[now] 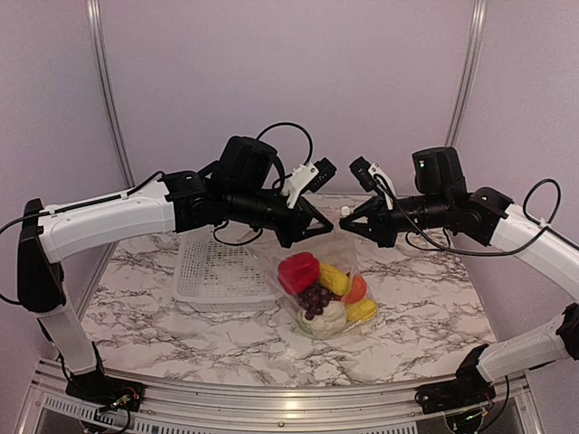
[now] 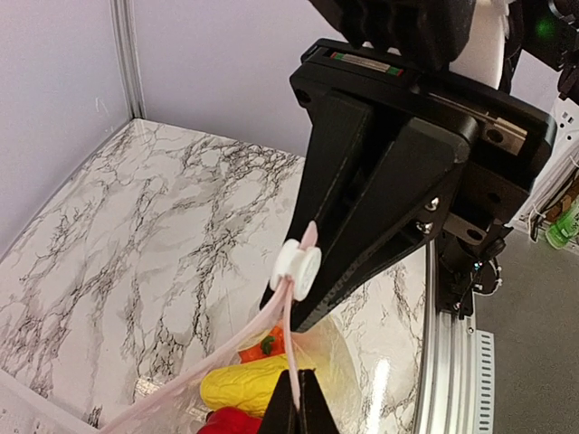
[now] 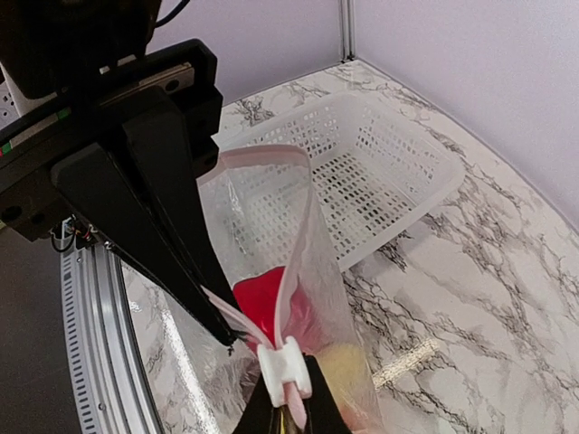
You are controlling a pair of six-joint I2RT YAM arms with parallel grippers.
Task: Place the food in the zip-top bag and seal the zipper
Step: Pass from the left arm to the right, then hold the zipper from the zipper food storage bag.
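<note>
Both arms (image 1: 109,221) hovered over the surface (image 1: 425,316), just right of the basket (image 1: 222,267), holding up the bag (image 1: 339,253) with the food (image 1: 321,294) inside. On the zipper (image 3: 296,262), the left tool (image 2: 294,402) was clenched and the right tool (image 3: 285,416) pinched beside the white slider (image 3: 282,366), tips nearly touching. Its unsealed length looped basketward, leaving sliding room, I judged.
</note>
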